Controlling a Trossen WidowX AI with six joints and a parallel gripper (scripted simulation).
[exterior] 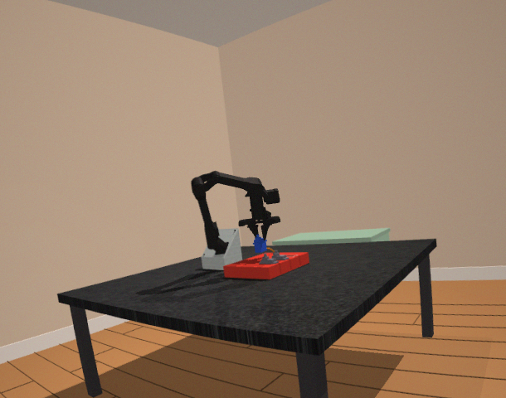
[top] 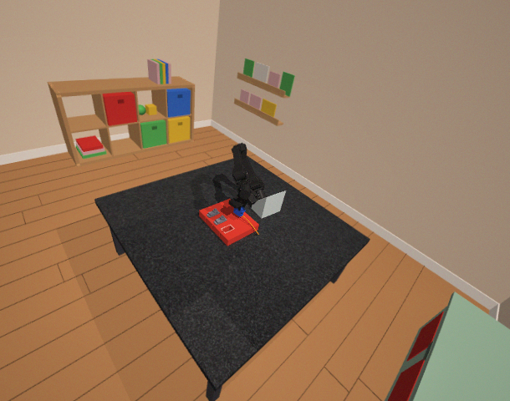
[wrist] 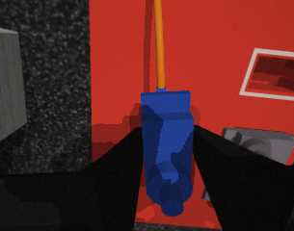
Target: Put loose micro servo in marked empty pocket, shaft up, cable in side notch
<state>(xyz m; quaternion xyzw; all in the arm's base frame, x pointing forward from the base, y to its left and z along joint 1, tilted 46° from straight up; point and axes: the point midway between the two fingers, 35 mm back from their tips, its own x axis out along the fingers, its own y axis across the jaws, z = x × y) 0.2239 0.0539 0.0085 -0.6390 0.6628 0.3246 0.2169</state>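
The blue micro servo [top: 239,212] [exterior: 260,245] [wrist: 168,140] is between the fingers of my gripper [top: 237,208] [exterior: 260,238] [wrist: 166,132], which is shut on it. It hangs upright a little above the red deck [top: 241,226] [exterior: 249,273] [wrist: 118,58], with its output shaft [wrist: 172,206] up. The orange cable [top: 252,225] [exterior: 270,249] [wrist: 160,48] runs out from the servo's end over the deck. The white-outlined empty pocket [top: 227,229] [wrist: 277,77] is off to the right and ahead in the wrist view. Its side notch cannot be made out.
Two grey servos [top: 212,212] [top: 220,220] sit in the deck in a row with the pocket; one grey servo [wrist: 259,141] is close beside my right finger in the wrist view. The pale arm base [top: 272,204] [exterior: 221,259] [wrist: 7,87] stands beside the deck on the black table [top: 247,293].
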